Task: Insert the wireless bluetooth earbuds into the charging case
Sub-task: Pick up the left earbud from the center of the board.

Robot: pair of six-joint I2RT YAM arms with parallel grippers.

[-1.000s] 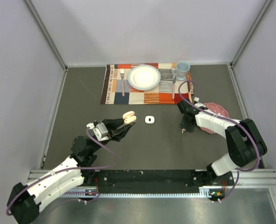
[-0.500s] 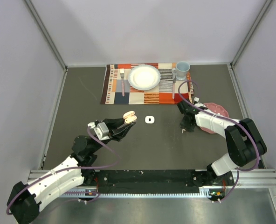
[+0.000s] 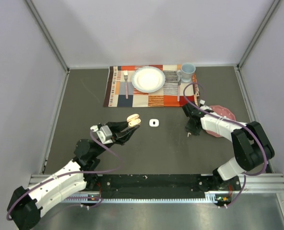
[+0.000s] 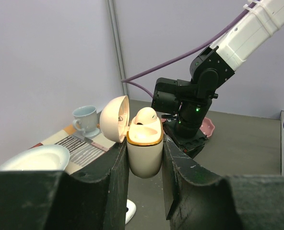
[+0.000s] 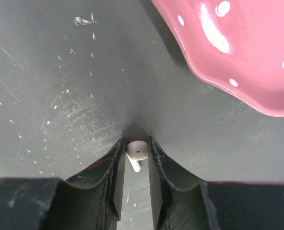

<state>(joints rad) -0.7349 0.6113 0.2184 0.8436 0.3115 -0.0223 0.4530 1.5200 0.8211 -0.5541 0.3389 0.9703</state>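
My left gripper (image 3: 131, 125) (image 4: 145, 143) is shut on an open cream charging case (image 3: 133, 119) (image 4: 145, 153) with a gold rim. It holds the case upright above the table, lid (image 4: 114, 119) swung open to the left. A rounded cream shape (image 4: 147, 116) sits in the case's opening. My right gripper (image 3: 192, 130) (image 5: 137, 143) is down at the table beside the pink plate, its fingers closing on a tiny white earbud (image 5: 137, 150) with a short stem.
A small white rounded-square case (image 3: 154, 123) (image 4: 129, 211) lies on the table right of the left gripper. A pink dotted plate (image 3: 224, 114) (image 5: 247, 57) lies by the right gripper. At the back, a striped placemat (image 3: 151, 98) holds a white plate (image 3: 148, 79), fork (image 3: 125, 82) and blue cup (image 3: 187, 72).
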